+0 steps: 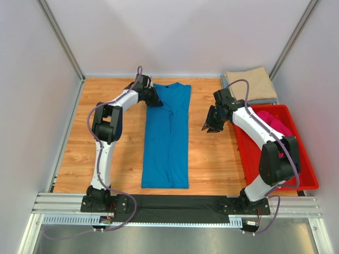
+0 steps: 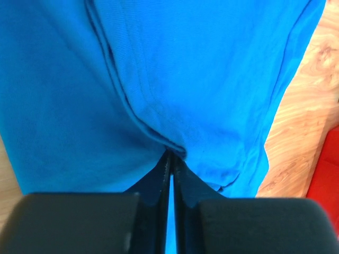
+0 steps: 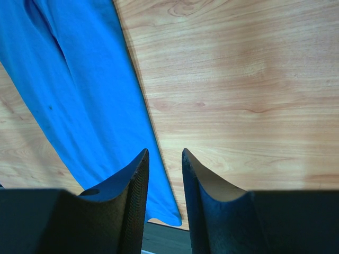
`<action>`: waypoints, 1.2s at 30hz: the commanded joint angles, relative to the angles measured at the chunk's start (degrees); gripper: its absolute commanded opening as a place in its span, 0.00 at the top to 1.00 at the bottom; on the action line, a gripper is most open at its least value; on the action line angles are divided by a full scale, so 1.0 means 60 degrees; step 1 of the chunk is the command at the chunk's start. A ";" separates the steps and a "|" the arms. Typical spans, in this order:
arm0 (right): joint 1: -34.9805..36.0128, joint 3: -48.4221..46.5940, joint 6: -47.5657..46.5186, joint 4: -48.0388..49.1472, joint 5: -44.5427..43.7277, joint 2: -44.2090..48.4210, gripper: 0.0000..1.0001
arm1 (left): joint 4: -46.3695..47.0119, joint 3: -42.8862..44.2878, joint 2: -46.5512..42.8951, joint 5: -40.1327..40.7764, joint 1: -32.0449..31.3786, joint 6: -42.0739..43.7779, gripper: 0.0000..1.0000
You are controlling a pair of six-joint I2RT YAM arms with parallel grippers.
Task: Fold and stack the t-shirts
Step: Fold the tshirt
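The bright blue t-shirt [image 1: 167, 137] lies on the wooden table, folded lengthwise into a long strip. My left gripper [image 1: 154, 98] sits at its far left corner, shut on a fold of the blue cloth [image 2: 212, 79]; in the left wrist view the gripper [image 2: 172, 153] pinches the fold at its tips. My right gripper [image 1: 207, 128] is open and empty over bare wood, just right of the shirt's edge [image 3: 79, 106]; its jaws [image 3: 164, 153] stand apart. The tan t-shirt [image 1: 249, 84] lies folded at the back right on a grey-blue one [image 1: 271, 100]. The magenta t-shirt [image 1: 275, 123] lies in the bin.
The red plastic bin [image 1: 302, 169] stands along the right side, close to the right arm. White walls and metal posts enclose the table. Bare wood [image 1: 212, 159] lies between the blue shirt and the bin. A black strip runs along the near edge [image 1: 175, 201].
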State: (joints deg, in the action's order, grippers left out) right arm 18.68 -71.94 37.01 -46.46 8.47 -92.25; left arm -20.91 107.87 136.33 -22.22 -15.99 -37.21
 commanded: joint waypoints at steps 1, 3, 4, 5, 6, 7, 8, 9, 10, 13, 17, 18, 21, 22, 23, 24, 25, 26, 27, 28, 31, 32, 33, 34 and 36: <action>0.0036 -0.0182 -0.0090 0.0053 -0.0166 0.0184 0.67 | -0.0089 0.0492 -0.0061 -0.0062 -0.0045 -0.0082 0.93; 0.0022 -0.0182 -0.0090 0.0111 -0.0152 0.0170 0.67 | -0.0192 0.0522 -0.0177 -0.0091 -0.0060 -0.0242 1.00; 0.0022 -0.0197 -0.0076 0.0082 -0.0152 0.0155 0.67 | -0.0279 0.0522 -0.0236 -0.0048 -0.0060 -0.0287 1.00; 0.0022 -0.0226 -0.0075 0.0111 -0.0152 0.0140 0.67 | -0.0469 0.0449 -0.0396 0.0040 -0.0074 -0.0345 1.00; 0.0007 -0.0255 -0.0090 0.0125 -0.0152 0.0126 0.67 | -0.0471 0.0376 -0.0499 0.0128 -0.0089 -0.0447 1.00; 0.0022 -0.0270 -0.0076 0.0126 -0.0152 0.0111 0.67 | -0.0500 0.0274 -0.0602 0.0172 -0.0089 -0.0506 1.00; 0.0022 -0.0285 -0.0075 0.0140 -0.0152 0.0067 0.67 | -0.0515 0.0070 -0.0777 0.0245 -0.0118 -0.0565 1.00; 0.0022 -0.0285 -0.0075 0.0169 -0.0123 0.0052 0.67 | -0.0544 0.0010 -0.0851 0.0260 -0.0118 -0.0638 1.00; 0.0007 -0.0300 -0.0061 0.0170 -0.0108 0.0038 0.67 | -0.0573 -0.0049 -0.0895 0.0275 -0.0133 -0.0668 1.00; 0.0022 -0.0256 -0.0032 0.0257 -0.0049 0.0023 0.67 | -0.0953 -0.0093 -0.0998 0.0421 -0.0162 -0.0741 1.00; 0.0022 -0.0241 -0.0002 0.0331 0.0009 0.0023 0.67 | -0.1290 -0.0240 -0.1188 0.0786 -0.0177 -0.0814 1.00; 0.0022 -0.0241 -0.0002 0.0345 0.0024 0.0037 0.67 | -0.1320 -0.0269 -0.1203 0.0831 -0.0177 -0.0844 1.00; 0.0022 -0.0168 -0.0002 0.0404 0.0009 0.0052 0.67 | -0.1291 -0.0401 -0.1247 0.0846 -0.0192 -0.0990 1.00; 0.0022 -0.0124 -0.0002 0.0433 0.0009 0.0052 0.67 | -0.1306 -0.0459 -0.1262 0.0817 -0.0192 -0.1034 1.00; 0.0022 -0.0109 0.0012 0.0433 0.0009 0.0052 0.67 | -0.1335 -0.0489 -0.1277 0.0861 -0.0206 -0.1107 1.00; 0.0022 -0.0095 0.0027 0.0448 0.0009 0.0038 0.67 | -0.1407 -0.0489 -0.1277 0.0934 -0.0235 -0.1122 1.00; 0.0022 -0.0066 0.0042 0.0462 0.0009 0.0038 0.67 | -0.1510 -0.0489 -0.1277 0.0992 -0.0265 -0.1137 1.00; 0.0007 -0.0051 0.0056 0.0506 0.0038 0.0038 0.67 | -0.1569 -0.0518 -0.1306 0.1036 -0.0294 -0.1180 1.00; 0.0022 -0.0036 0.0071 0.0521 0.0039 0.0038 0.67 | -0.1569 -0.0562 -0.1306 0.1051 -0.0294 -0.1210 1.00; 0.0022 -0.0051 0.0086 0.0550 0.0053 0.0023 0.67 | -0.1613 -0.0591 -0.1292 0.1008 -0.0294 -0.1239 1.00; 0.0022 -0.0094 0.0086 0.0565 0.0053 -0.0006 0.67 | -0.1890 -0.0533 -0.1233 0.1255 -0.0294 -0.1284 1.00; 0.0022 -0.0095 0.0071 0.0551 0.0053 -0.0021 0.67 | -0.1993 -0.0489 -0.1218 0.1329 -0.0294 -0.1298 1.00; 0.0022 -0.0095 0.0071 0.0536 0.0068 -0.0035 0.67 | -0.2110 -0.0402 -0.1204 0.1417 -0.0294 -0.1298 1.00; 0.0022 -0.0080 0.0071 0.0550 0.0082 -0.0021 0.67 | -0.2314 -0.0372 -0.1189 0.1476 -0.0294 -0.1298 1.00; 0.0022 -0.0095 0.0071 0.0492 0.0184 -0.0065 0.66 | -0.2549 -0.0284 -0.1174 0.1724 -0.0294 -0.1386 0.94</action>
State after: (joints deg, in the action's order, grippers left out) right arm 18.68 -71.94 37.06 -44.99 8.67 -92.27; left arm -31.94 104.66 132.53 -14.46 -17.54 -44.38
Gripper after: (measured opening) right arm 0.333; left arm 0.048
